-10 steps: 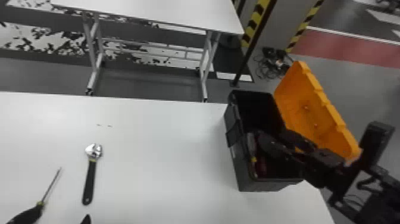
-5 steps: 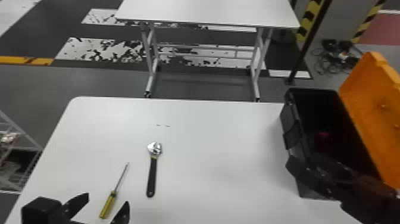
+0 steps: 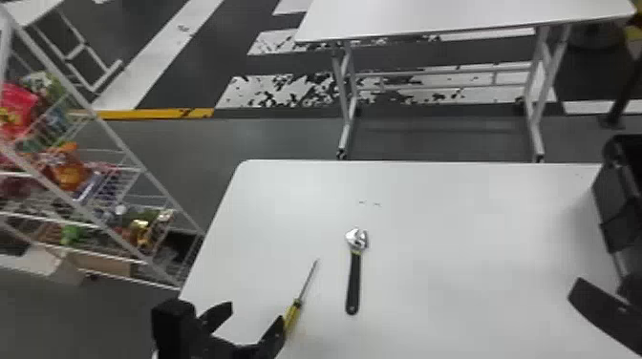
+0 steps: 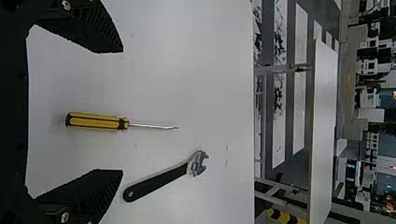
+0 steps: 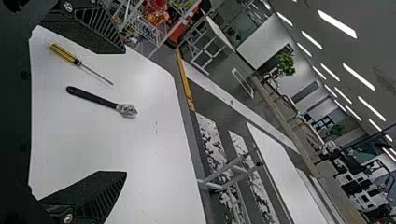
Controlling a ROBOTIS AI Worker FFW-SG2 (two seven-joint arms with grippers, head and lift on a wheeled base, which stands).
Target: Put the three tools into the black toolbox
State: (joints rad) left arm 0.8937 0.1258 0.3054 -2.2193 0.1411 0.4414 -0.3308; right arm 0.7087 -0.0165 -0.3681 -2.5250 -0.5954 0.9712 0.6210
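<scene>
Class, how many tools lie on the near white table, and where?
2: a yellow-handled metal screwdriver near the left hand, and a black-handled metal adjustable wrench right of the screwdriver. More could be hidden.

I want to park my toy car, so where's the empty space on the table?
The table has its widest bare patch between the wrench and the black toolbox; another lies between wrench and far edge. It's crowded where the screwdriver lies by the left gripper, and near the toolbox, by the right gripper.
</scene>
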